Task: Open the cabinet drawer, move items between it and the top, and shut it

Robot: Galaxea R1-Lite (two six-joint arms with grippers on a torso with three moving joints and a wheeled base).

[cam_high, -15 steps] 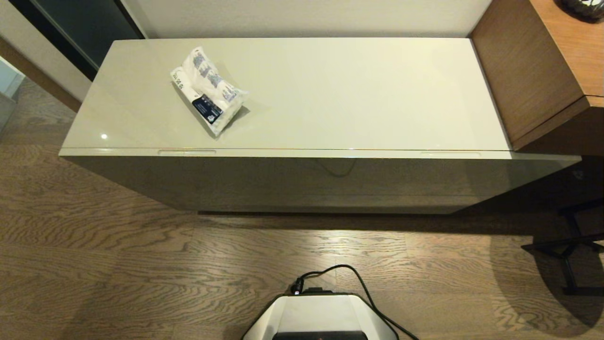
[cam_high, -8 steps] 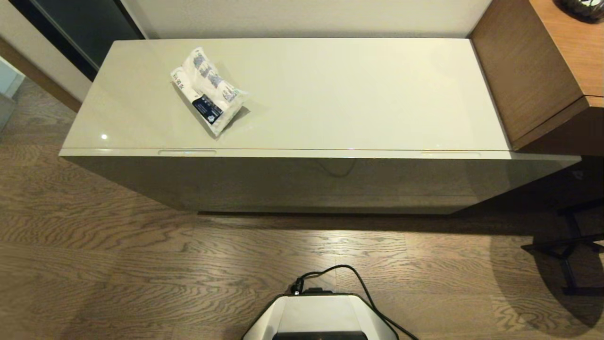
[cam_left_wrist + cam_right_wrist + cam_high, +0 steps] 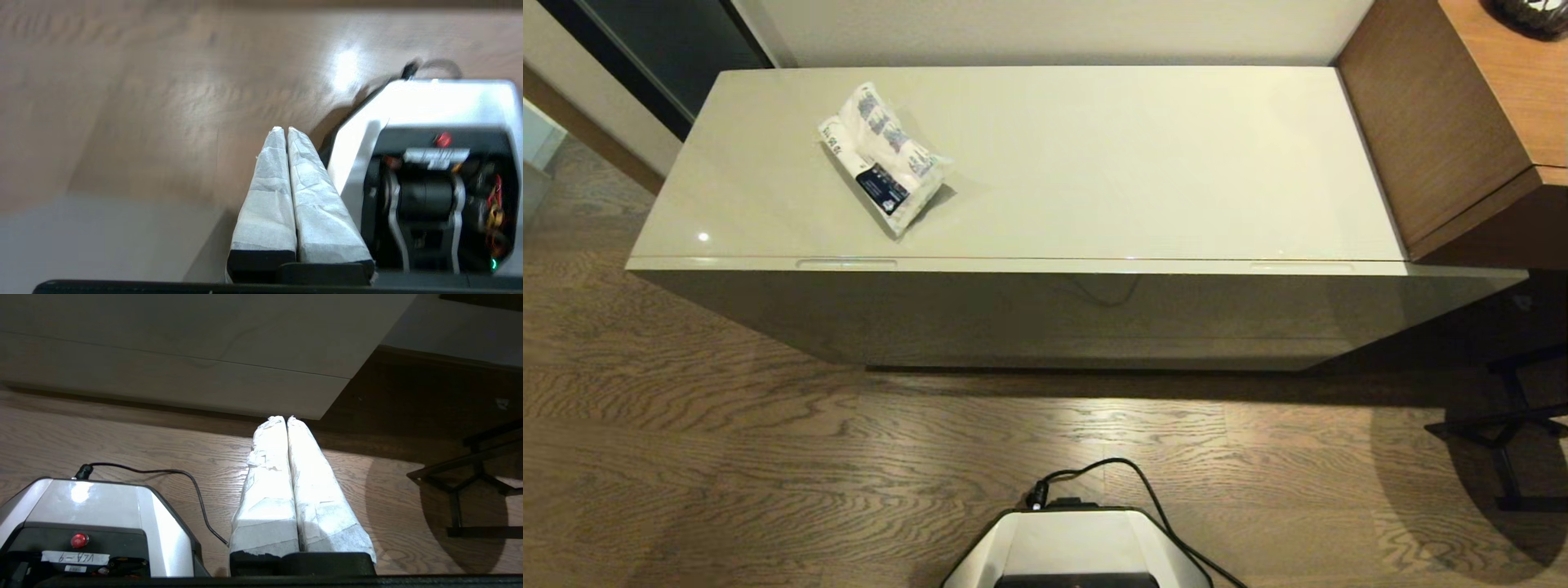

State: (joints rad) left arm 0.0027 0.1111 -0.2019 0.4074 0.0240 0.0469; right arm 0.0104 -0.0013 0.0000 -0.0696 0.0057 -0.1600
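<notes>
Resting on the left part of the cabinet top point(image 3: 1094, 163): one small white packet point(image 3: 885, 157) with a dark label. Drawer point(image 3: 1045, 265) closed, flush under the top's front edge. Left gripper point(image 3: 285, 130) clenched, empty, low over the wood floor point(image 3: 727, 457) beside the robot base point(image 3: 1078, 547). Right gripper point(image 3: 286, 417) clenched, empty, near the cabinet's right front corner.

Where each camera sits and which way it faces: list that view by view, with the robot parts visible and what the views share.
Head view: high on the robot, looking forward and down at the top, the white packet and the closed cabinet drawer; own base shows.
Left wrist view: behind the shut left pincer, facing floor and base.
Right wrist view: behind the shut right pincer, facing the cabinet front and floor; base shows.
Shared: all three show the base and wooden floor.
</notes>
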